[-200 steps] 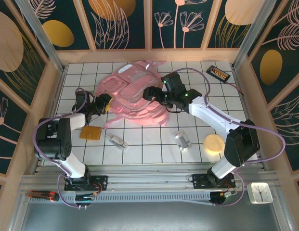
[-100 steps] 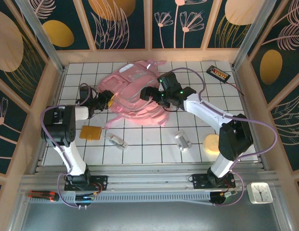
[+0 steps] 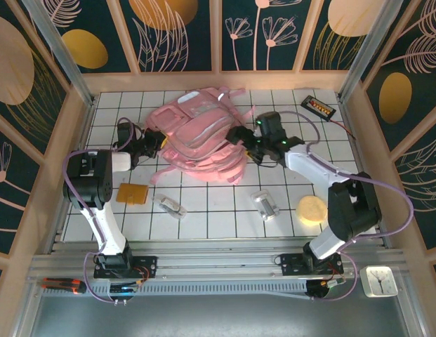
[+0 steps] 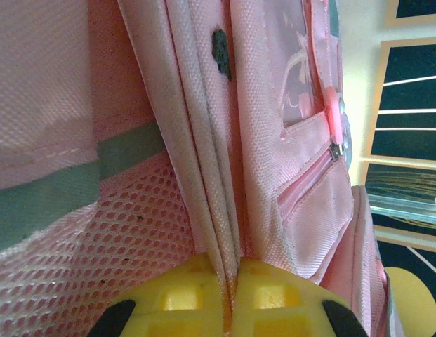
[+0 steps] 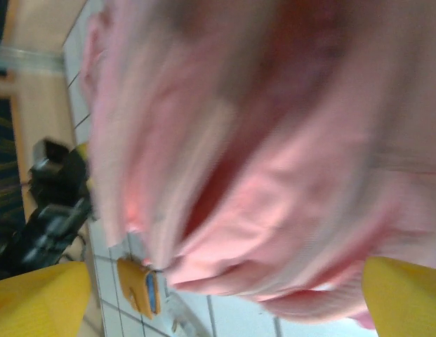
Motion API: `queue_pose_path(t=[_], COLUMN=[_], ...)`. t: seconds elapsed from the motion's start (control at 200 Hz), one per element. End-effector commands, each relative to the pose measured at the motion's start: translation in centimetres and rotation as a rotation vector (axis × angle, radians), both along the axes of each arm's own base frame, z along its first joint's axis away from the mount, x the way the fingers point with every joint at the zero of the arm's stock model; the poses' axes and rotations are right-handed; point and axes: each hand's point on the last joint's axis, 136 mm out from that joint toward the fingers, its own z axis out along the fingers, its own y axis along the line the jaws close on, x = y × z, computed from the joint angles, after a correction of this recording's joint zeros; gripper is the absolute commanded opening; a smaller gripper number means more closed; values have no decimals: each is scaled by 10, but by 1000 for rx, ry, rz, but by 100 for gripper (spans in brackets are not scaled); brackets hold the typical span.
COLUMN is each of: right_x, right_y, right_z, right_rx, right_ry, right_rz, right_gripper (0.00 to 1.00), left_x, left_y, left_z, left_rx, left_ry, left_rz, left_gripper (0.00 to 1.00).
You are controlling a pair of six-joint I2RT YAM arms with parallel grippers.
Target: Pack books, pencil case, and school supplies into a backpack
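White gridded table, walled by dark leaf-patterned panels, carries the backpack (image 3: 196, 137) at upper centre of the overhead view. At the bag's left edge the left end effector (image 3: 153, 144) is clenched on a fold of pink fabric; its wrist view shows the yellow fingers (image 4: 182, 302) pinching a seam beside the mesh pocket. The right end effector (image 3: 240, 135) stands released, spread wide at the bag's right side, with blurred pink cloth ahead of it. The step looks like spreading the bag's mouth. Doing it well probably means the right side closing on a single layer opposite the left pinch, then both drawing apart gently so the bag does not slide. The orange-brown pad (image 3: 131, 193) and a silver clip (image 3: 170, 205) lie at lower left, apart from the bag.
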Motion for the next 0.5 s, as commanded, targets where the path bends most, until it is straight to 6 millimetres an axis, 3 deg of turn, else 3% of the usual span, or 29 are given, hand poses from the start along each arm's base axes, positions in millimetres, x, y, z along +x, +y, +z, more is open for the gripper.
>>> queue_pose_path(t=[0.0,0.12,0.225,0.32,0.385,0.42,0.495], right_x=[-2,-3,-6,-12,-20,-23,-33], right_y=[12,14,13,13,19,21,28], right_z=[29,36,39,32,27,26,23], right_rx=[88,-127,-135,-148,-241,-299,-420], right_ry=[-39,-98,-116,-80,-58,-56,-44], right_rz=[6,68,67,70,92,100,123], right_gripper=[99,99,99,99,98,97,96], left_x=[-3,-11,-17,-22,-22,-24,-25], left_y=[-26,-45,-54,-60,-62,-62,-61], left_z=[43,62,73,85,87,103,111], left_rx=[-32,-57,-116,-151,-151,-158,-165], left_ry=[-110,-125,-125,-128,-123,-151,-156], left_rz=[-67,-74,-38,-10,9,20,47], left_gripper=[0,0,0,0,0,0,0])
